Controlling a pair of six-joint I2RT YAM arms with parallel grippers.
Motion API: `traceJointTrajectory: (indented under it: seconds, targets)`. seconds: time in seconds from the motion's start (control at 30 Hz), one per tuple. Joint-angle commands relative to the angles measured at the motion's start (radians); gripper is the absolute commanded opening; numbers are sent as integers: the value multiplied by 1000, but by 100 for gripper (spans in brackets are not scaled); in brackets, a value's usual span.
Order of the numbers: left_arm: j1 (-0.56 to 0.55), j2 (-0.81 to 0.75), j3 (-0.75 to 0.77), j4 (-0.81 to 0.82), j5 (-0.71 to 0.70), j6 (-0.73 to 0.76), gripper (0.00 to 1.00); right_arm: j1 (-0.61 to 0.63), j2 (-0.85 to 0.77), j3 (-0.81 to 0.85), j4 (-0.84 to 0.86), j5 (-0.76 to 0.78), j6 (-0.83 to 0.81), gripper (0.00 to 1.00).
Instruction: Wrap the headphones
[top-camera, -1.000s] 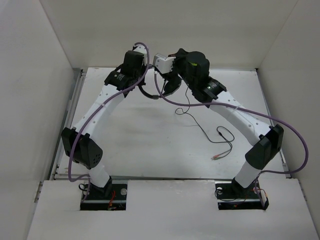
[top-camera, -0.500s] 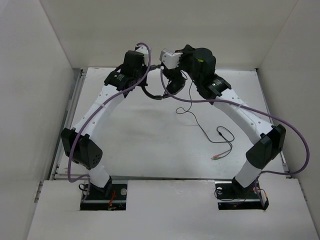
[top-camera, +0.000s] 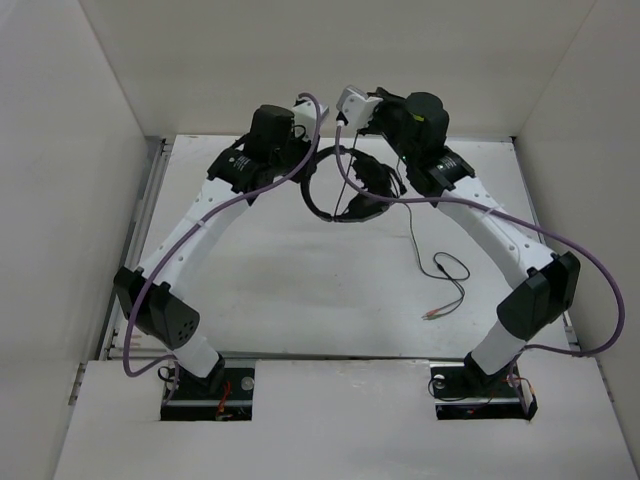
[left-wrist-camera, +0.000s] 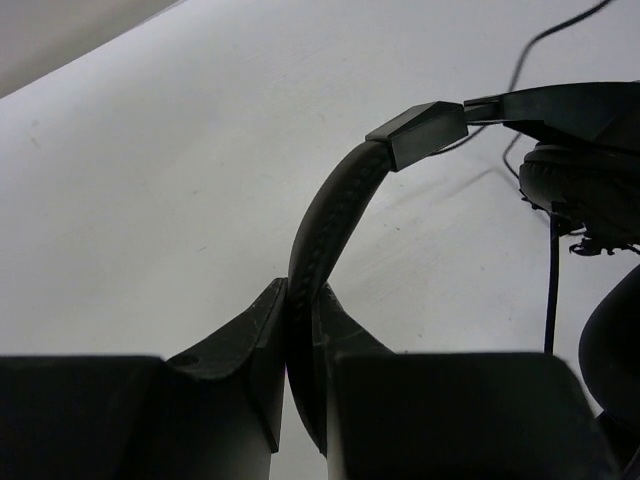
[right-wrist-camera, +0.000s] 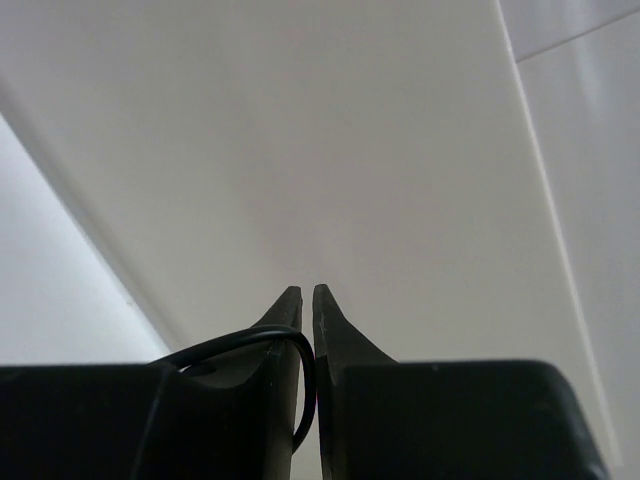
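The black headphones (top-camera: 352, 196) hang above the table at the back middle, between my two grippers. My left gripper (left-wrist-camera: 302, 300) is shut on the padded headband (left-wrist-camera: 335, 215), which curves up to an earcup (left-wrist-camera: 580, 180) at the right of the left wrist view. My right gripper (right-wrist-camera: 307, 295) is shut on the thin black cable (right-wrist-camera: 240, 345), which loops over its left finger; it points at the white back wall. In the top view the cable (top-camera: 412, 232) drops from the headphones to the table and ends in the pink and green plugs (top-camera: 432, 314).
White walls close in the table on the left, back and right. Thick purple robot cables (top-camera: 255, 190) run along both arms. A cable loop (top-camera: 452, 267) lies on the table right of centre.
Both grippers have moved right with the headphones, which now hang lower and further right. The cable has been pulled up off the table, straighter than before.
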Motion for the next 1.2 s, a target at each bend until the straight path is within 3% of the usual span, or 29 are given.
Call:
traceJointTrajectory:
  seconds: [0.0,0.13,0.5,0.77,0.93,1.17]
  targets:
    - [-19,-85,7,27,144,15,0,-5,-49,-3,-3,-74,184,15]
    - [-28,-123,-2,53,210,-5,0,-29,-43,-9,-66,-129,342,14]
    - [-31,-162,99,51,280,-51,0,-150,-23,-41,-106,-246,586,14]
    - [32,-102,289,76,355,-193,0,-219,-42,-112,-175,-687,1048,15]
    - [70,-44,447,110,399,-298,0,-183,-55,-270,25,-914,1407,16]
    - [148,-30,536,175,396,-374,0,-66,-6,-428,404,-1017,1820,26]
